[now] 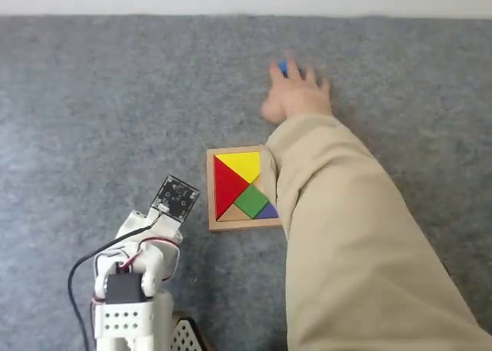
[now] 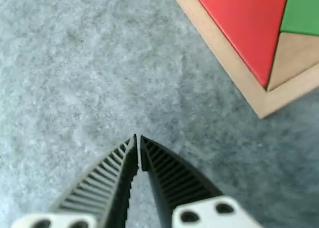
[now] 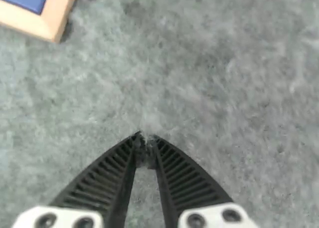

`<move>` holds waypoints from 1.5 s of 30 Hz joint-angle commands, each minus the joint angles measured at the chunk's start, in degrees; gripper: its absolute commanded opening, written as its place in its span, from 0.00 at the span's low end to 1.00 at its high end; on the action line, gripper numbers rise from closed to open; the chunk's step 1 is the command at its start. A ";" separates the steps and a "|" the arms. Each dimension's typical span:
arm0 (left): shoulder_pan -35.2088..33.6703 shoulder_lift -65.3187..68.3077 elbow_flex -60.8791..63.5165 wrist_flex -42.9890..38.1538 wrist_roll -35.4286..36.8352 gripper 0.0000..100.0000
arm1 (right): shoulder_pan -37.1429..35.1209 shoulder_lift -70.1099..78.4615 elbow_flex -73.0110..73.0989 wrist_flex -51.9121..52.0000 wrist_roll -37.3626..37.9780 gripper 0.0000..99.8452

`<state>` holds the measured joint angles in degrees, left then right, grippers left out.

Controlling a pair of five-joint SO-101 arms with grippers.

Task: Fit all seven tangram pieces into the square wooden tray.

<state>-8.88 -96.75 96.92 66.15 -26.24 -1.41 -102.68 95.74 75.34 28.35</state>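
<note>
Covering blue piece (image 1: 284, 67), hand (image 1: 296, 97), tray (image 1: 211, 190) part-filled

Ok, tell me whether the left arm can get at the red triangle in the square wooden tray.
Probably yes. The left gripper, shut, sits beside the tray corner by the red triangle, which lies uncovered; the person's sleeve crosses only the tray's other side.

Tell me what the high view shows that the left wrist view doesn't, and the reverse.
The high view adds a person's hand over a blue piece at the far side of the mat, the sleeve lying across one side of the tray, and the yellow piece. The left wrist view adds the left gripper, shut, above the mat beside a tray corner. Both share the tray, the red triangle and the green piece.
</note>
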 commanded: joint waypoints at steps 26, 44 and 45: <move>-3.34 0.88 -0.13 -1.76 -0.53 0.01 | -0.92 -1.27 0.70 0.48 0.88 0.01; -3.43 0.88 -0.13 -2.29 0.79 0.01 | -4.26 -1.19 0.70 0.40 0.53 0.01; -3.43 0.88 -0.13 -2.29 0.70 0.01 | -5.93 -1.19 0.70 0.40 0.53 0.01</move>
<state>-11.96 -95.60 96.92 65.01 -25.98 -4.13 -102.68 95.74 75.69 28.53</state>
